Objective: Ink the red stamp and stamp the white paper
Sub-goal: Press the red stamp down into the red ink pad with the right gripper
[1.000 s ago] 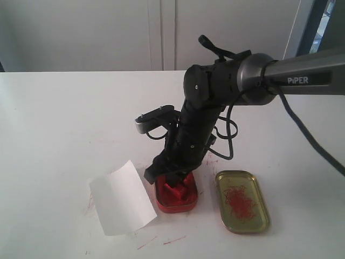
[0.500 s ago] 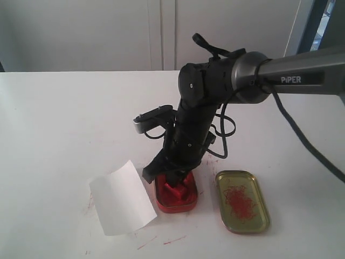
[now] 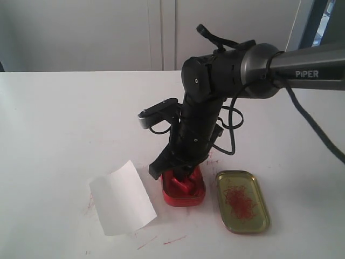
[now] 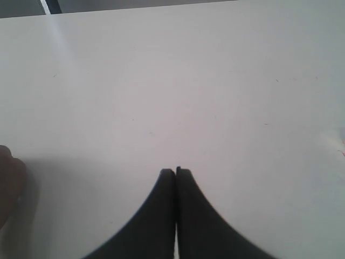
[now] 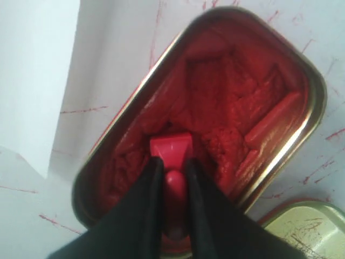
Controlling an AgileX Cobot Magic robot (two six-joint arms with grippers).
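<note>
We see the red stamp (image 5: pixel 171 148) base-down in the ink paste (image 5: pixel 232 91) of the oblong red tin (image 5: pixel 317 108). Its stem is pinched btw the two black fingers of the right gripper (image 5: pixel 172 167), which sit only the stem's width apart. In the ext. view the right arm (image 3: pixel 205 108) leans down over the tin.

The white paper (image 3: pixel 123 198) lies flat w/ one curled edge, near the tin's left side but apart from it. The gold lid (image 3: pixel 242 202), smeared red inside, lies just beside the tin on the right.

The left gripper (image 4: pixel 175 172) has its fingers pressed together w/ nothing btw them, over bare white table (image 4: pixel 161 81).
</note>
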